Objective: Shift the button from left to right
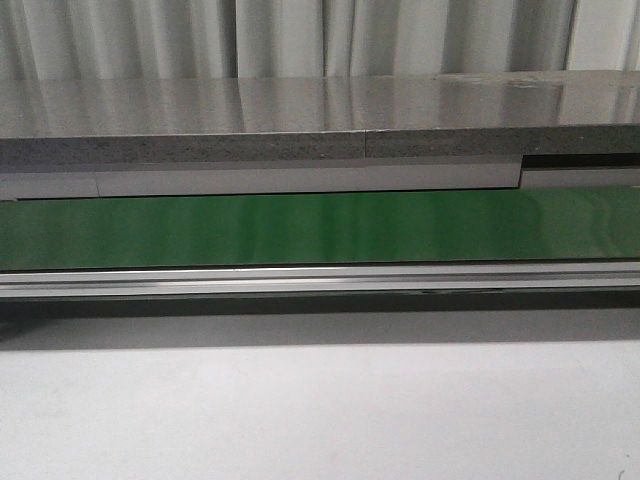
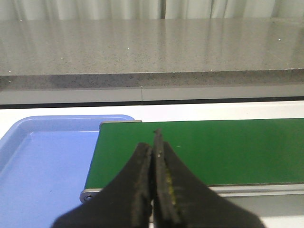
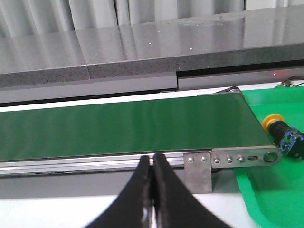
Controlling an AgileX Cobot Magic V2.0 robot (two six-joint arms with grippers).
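Note:
The button (image 3: 283, 133), yellow cap on a black body, lies on its side in the green tray (image 3: 278, 190) just past the belt's right end, seen in the right wrist view. My right gripper (image 3: 152, 157) is shut and empty, held well up in front of the belt's rail, well to the left of the button. My left gripper (image 2: 154, 142) is shut with nothing in it, over the left end of the green belt (image 2: 199, 149). Neither gripper shows in the front view.
A green conveyor belt (image 1: 320, 227) with a metal rail (image 1: 320, 280) crosses the table. A blue tray (image 2: 42, 166) sits at its left end. A grey stone counter (image 1: 300, 120) runs behind, and white tabletop (image 1: 320, 410) lies in front.

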